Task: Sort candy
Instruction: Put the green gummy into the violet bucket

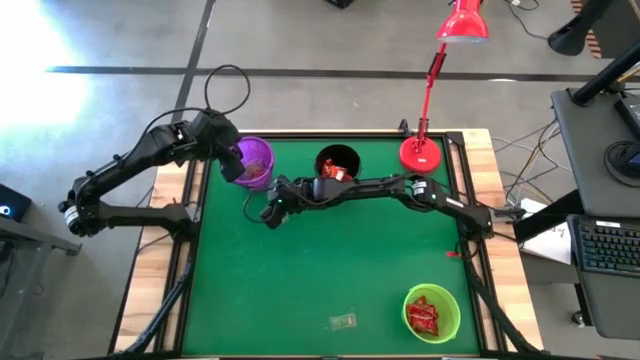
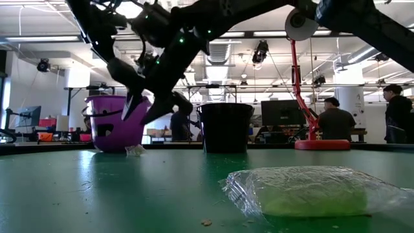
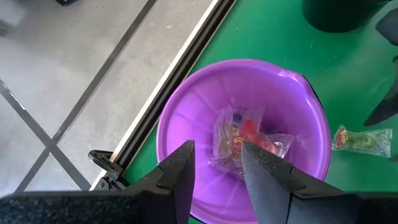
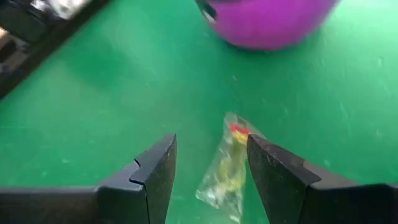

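The table (image 1: 300,280) is seen from overhead and level (tabletop height); the purple cup (image 3: 242,124) is shared by wrist views.

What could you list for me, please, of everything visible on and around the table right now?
Purple plastic cup: one, far left of the mat, clear-wrapped sweets inside.
Black cup: one, far middle, red sweets inside.
Green cup: one, near right corner, red-wrapped sweets inside.
Pale clear-wrapped candy by the purple cup: one, on the mat.
Pale wrapped candy at the near edge: one, lying alone.
Red desk lamp: one, far right.
Green mat: one, covering the table.
People: at least two, in the room behind.
Left tool: open, above the purple cup.
Right tool: open, over the candy beside the purple cup.
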`<action>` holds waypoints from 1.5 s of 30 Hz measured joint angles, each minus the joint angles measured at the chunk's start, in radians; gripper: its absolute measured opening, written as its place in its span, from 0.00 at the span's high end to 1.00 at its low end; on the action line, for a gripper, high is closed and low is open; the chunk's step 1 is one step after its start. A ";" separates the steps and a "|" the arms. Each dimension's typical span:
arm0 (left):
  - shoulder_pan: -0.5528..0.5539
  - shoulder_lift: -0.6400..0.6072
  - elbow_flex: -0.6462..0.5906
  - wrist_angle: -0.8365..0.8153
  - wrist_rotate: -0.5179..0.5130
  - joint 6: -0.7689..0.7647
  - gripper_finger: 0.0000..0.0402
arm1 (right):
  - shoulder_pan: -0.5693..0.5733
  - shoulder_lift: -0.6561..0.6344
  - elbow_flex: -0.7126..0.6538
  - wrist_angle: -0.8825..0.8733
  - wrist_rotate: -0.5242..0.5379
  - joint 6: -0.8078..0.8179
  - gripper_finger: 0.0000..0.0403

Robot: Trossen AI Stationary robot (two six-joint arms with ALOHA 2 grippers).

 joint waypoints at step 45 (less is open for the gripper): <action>0.000 0.000 0.000 0.000 0.000 0.002 0.72 | -0.007 0.054 -0.091 0.038 -0.085 0.133 0.68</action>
